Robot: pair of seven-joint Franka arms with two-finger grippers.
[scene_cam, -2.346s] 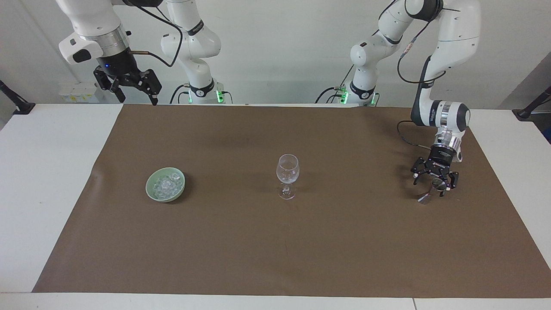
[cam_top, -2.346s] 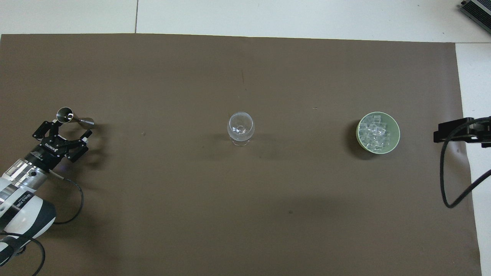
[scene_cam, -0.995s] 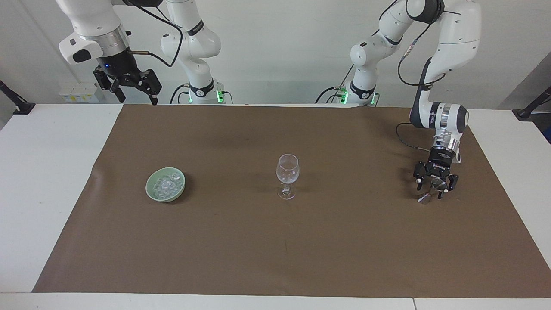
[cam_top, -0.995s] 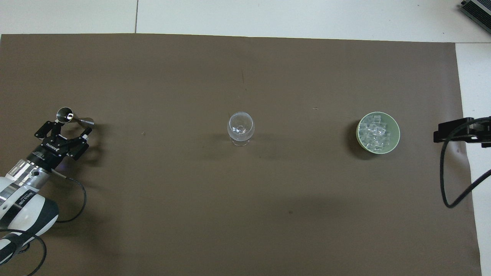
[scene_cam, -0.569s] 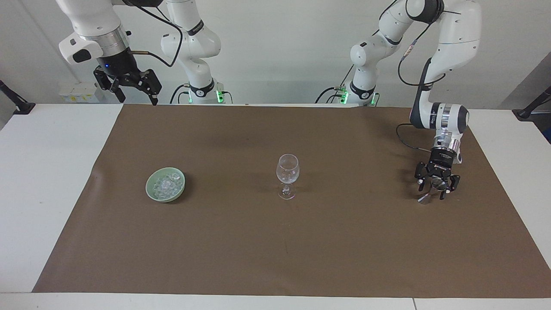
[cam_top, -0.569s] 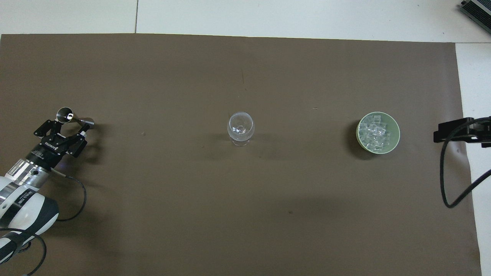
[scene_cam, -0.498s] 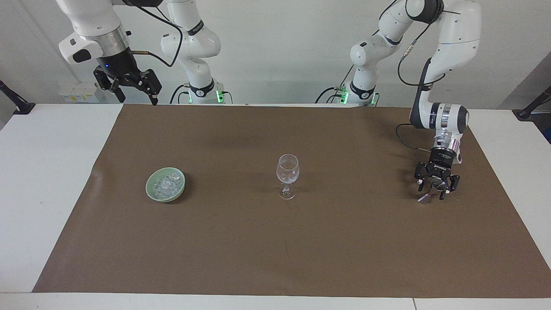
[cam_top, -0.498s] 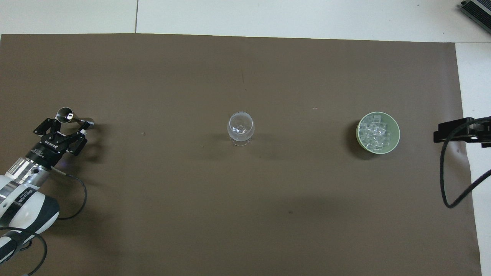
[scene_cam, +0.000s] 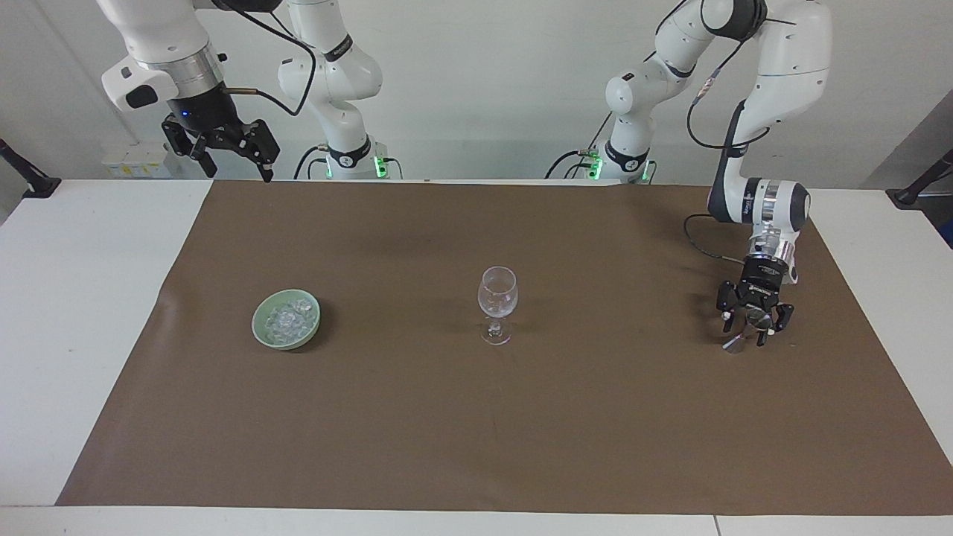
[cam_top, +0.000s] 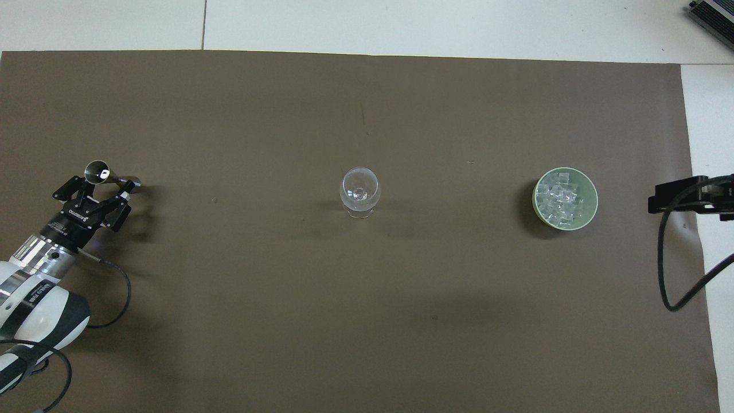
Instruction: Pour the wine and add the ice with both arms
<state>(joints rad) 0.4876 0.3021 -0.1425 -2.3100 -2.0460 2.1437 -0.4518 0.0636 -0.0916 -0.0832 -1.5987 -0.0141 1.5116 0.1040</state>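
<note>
A small metal jigger [scene_cam: 741,333] stands on the brown mat [scene_cam: 476,417] at the left arm's end of the worktop [scene_cam: 82,313], with the left hand [scene_cam: 747,327] lowered around its narrow waist; its fingers bracket the cup on both sides, but whether they already pinch it cannot be told. From overhead the jigger's open mouth [cam_top: 96,170] shows just past the fingertips. At the middle of the mat an empty wine glass [scene_cam: 496,304] stands upright, well apart from everything else. Toward the right arm's end sits a pale green bowl [scene_cam: 261,332] holding the ice [scene_cam: 287,318], small clear chunks that lie below the rim. The right hand [scene_cam: 237,159] waits raised by the mat's end beyond the bowl, fingers spread and holding nothing.

The jigger looks light, stiff and smooth-sided, so the waist where its two cones meet is probably the surest place to grip, and it would need to be kept level if filled. The ice is likely slick and hard, each chunk small; a pinch across two flat faces seems best. The glass appears thin, top-heavy on its stem and easily tipped by a nudge.
</note>
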